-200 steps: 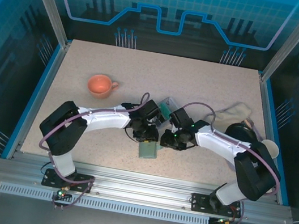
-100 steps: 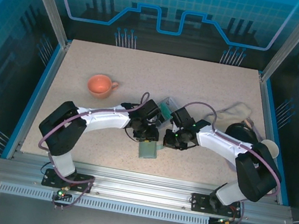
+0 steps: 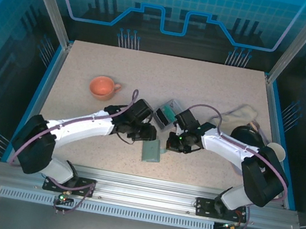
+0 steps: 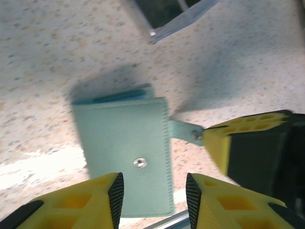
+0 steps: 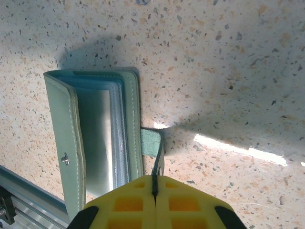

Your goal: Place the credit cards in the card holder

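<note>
While the right gripper (image 5: 154, 185) pinches the closure tab (image 5: 151, 143) of the card holder (image 5: 95, 138), its yellow fingers pressed flat together on it, the left gripper (image 4: 153, 182) hovers over the same wallet with fingers spread, gripping nothing.

Seen from overhead, the sage-green card holder (image 3: 151, 150) lies on the speckled table (image 3: 217, 84) near its front edge. It is at about 5 o'clock from the left gripper (image 3: 141, 131) and 8 o'clock from the right gripper (image 3: 172, 145), close to both. Its long axis runs roughly 12 to 6.

In the right wrist view, the covers gape slightly, with pale sleeves showing between them.

The credit cards (image 3: 166, 115) sit in a clear box (image 3: 172, 107) just beyond the grippers, at roughly 1 o'clock from the left gripper and 11 o'clock from the right. In the left wrist view, the box corner (image 4: 171, 19) is at 12 o'clock, past the wallet.

With the right gripper occupied by the tab, the free left gripper looks better placed to fetch a card.
</note>
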